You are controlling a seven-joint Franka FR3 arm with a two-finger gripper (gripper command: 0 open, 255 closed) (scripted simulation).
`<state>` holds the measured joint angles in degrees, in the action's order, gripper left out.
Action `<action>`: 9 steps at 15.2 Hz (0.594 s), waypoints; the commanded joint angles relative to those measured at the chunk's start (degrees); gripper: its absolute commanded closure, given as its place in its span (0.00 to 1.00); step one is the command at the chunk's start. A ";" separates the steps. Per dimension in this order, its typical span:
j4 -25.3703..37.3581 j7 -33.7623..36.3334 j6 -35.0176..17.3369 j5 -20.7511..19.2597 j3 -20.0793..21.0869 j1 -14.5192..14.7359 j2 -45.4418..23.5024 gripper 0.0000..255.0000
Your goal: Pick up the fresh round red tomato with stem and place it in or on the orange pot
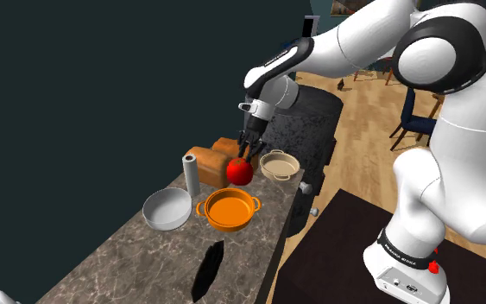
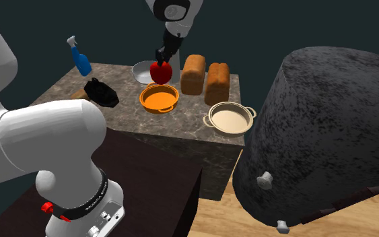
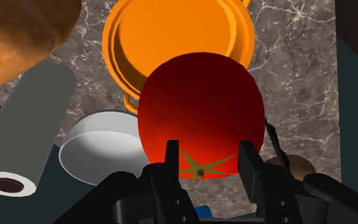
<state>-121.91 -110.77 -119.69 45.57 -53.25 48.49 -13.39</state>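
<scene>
3 camera views. The shoulder view looks down from beside and slightly behind the stand (image 1: 327, 250), facing up-right along the marble counter (image 1: 103, 259) at middle distance. The second exterior view looks from behind the stand, across its dark top, toward the counter's near edge. The wrist view looks steeply down, very near the tomato (image 3: 199, 108) and orange pot (image 3: 171, 38). All 3 share the pot, tomato and surrounding counter.

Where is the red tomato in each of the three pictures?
Shoulder view: the red tomato is near the middle, held under the gripper, just above the orange pot in the picture.
Second exterior view: the red tomato is at upper middle, left of the bread loaves.
Wrist view: the red tomato is clasped between the fingers.
Shared landmark: the orange pot beside it.
</scene>
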 commanded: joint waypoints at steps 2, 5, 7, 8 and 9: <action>3.98 3.85 0.69 1.51 1.92 1.35 -2.24 1.00; 3.53 1.99 -0.11 3.57 2.79 0.56 -4.02 1.00; 3.30 0.76 -0.61 4.95 3.42 0.01 -5.22 1.00; 3.20 0.15 -0.86 5.64 3.75 -0.28 -5.83 1.00; 3.11 -0.45 -1.10 6.33 4.08 -0.57 -6.43 1.00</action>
<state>-118.79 -110.70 -120.60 51.24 -49.48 48.19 -19.25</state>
